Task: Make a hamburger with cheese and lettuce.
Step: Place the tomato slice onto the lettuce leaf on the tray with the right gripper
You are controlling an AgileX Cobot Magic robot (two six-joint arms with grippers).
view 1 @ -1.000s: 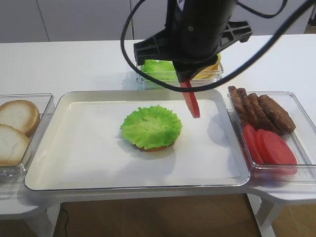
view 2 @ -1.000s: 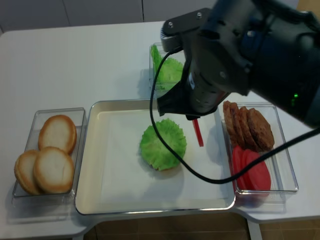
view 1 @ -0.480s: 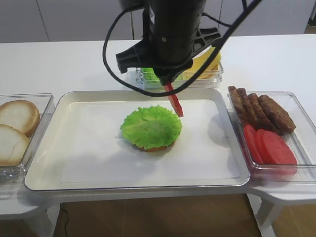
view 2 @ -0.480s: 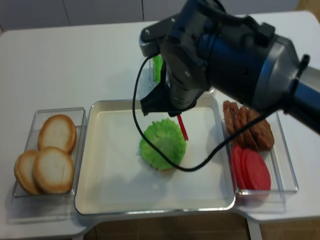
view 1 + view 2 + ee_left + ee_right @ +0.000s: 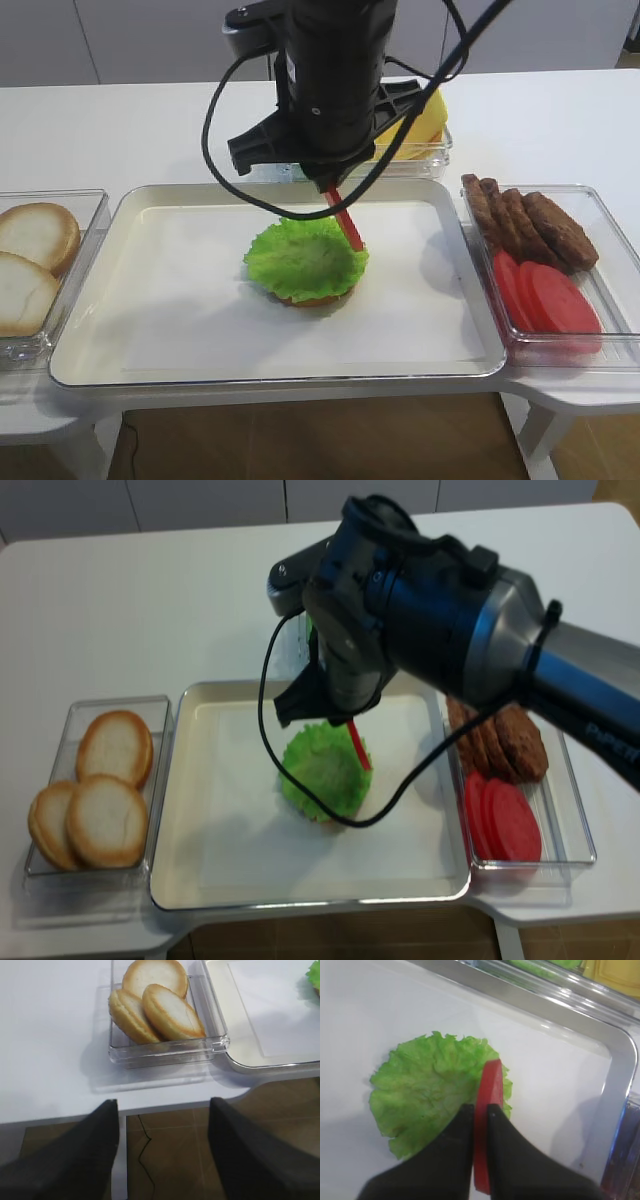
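Now your right hand (image 5: 480,1125) pinches a red slice (image 5: 485,1125) edge-on over the lettuce (image 5: 432,1090) — your left hand (image 5: 162,1115) hangs spread off the bench (image 5: 50,1035).

Only one marking readable: pale raised lettering on the dark arm link (image 5: 600,730), lower right of the realsense high view, apparently "PiPER". No other text, labels or numbers legible.

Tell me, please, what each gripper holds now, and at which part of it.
The right gripper holds a red slice edge-on, pinched across its flat faces near one end, above the lettuce. The left gripper holds nothing.
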